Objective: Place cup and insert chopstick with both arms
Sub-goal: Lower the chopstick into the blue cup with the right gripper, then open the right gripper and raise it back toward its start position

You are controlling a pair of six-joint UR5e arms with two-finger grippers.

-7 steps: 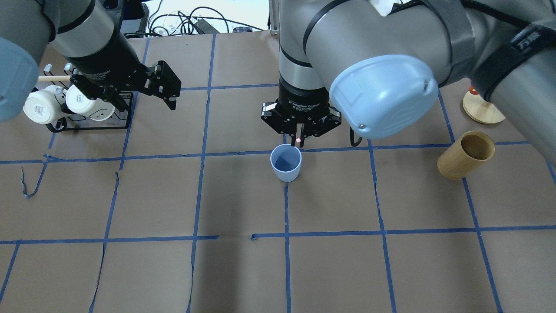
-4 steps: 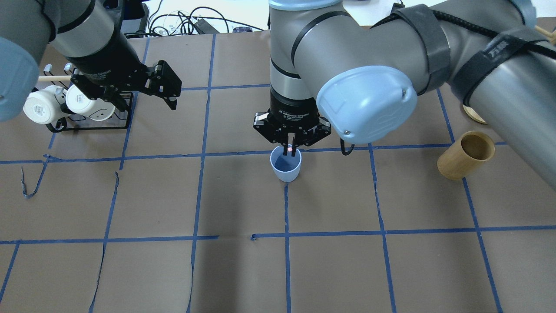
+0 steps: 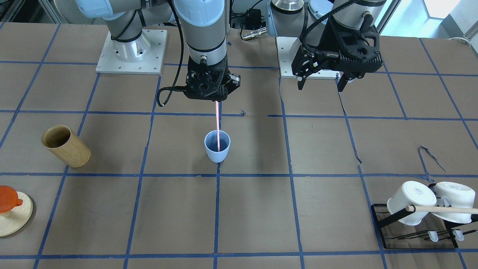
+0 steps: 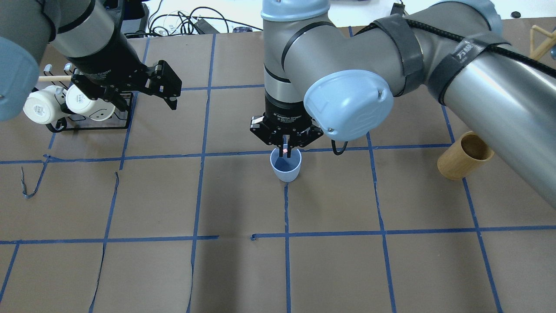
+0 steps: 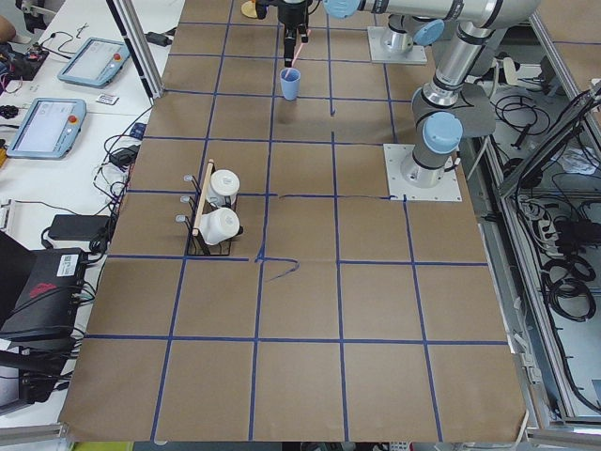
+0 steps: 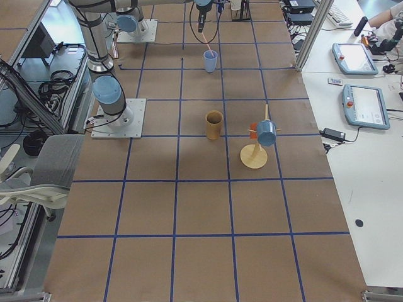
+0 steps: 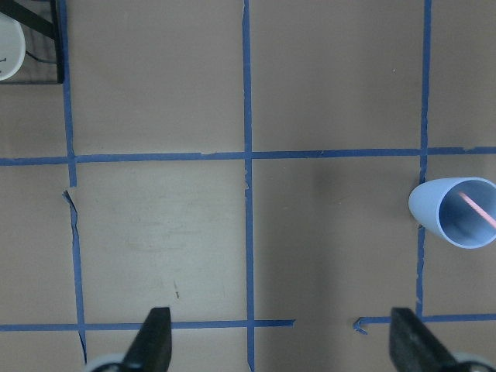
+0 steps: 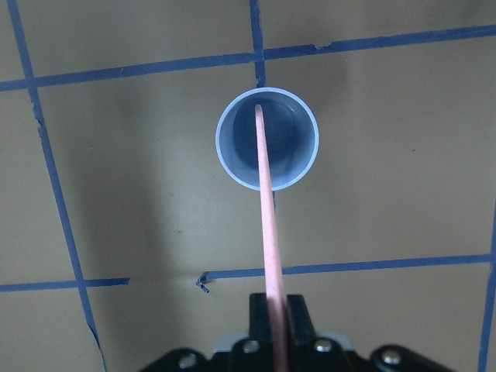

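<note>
The light-blue cup (image 4: 286, 164) stands upright on the brown table, also in the front view (image 3: 217, 146) and the left wrist view (image 7: 456, 212). My right gripper (image 4: 285, 148) hangs straight above it, shut on the pink chopstick (image 3: 217, 125). The stick points down, and its lower end is inside the cup's mouth in the right wrist view (image 8: 263, 167). My left gripper (image 3: 322, 83) is open and empty, hovering high to the cup's left in the overhead view (image 4: 167, 93). Its two fingertips (image 7: 155, 341) show spread wide.
A black rack (image 4: 93, 121) with two white mugs (image 4: 82, 102) and a pale wooden rod sits at far left. A tan bamboo cup (image 4: 465, 155) stands at right. A round wooden stand (image 3: 11, 213) with an orange piece lies beyond it.
My right gripper has moved left and toward the cup with the chopstick, from beside the cup's far rim to over its mouth. The left arm has not moved.
</note>
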